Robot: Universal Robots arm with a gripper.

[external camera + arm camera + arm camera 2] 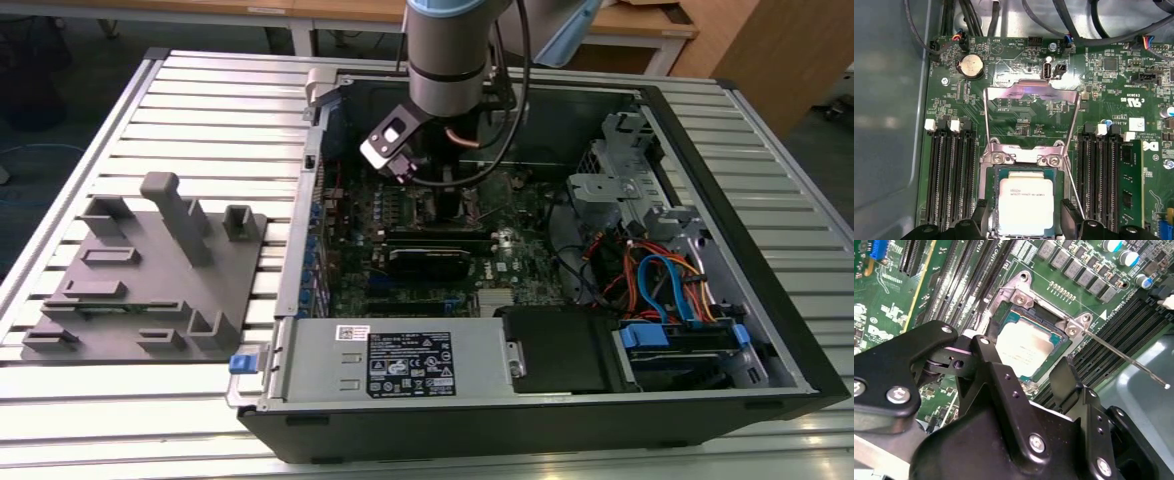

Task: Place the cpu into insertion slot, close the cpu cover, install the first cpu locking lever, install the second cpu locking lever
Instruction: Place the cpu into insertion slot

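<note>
We see the cpu [1025, 202] seated flat in the insertion slot [1024, 171] on the green board [1019, 60], inside the open computer case [534, 425]. The case lies on the slatted desk [134, 430], toward the edge at the exterior view's right. The tool [1024, 207] hangs over the cpu, its black fingers [1069, 215] spread, one on each side with a gap at both, pinching nothing. The cpu cover [1026, 93] stands swung open. A thin locking lever [1124, 357] sticks out free beside the slot. A grey moulded fixture [147, 270] rests near the desk's opposite edge
</note>
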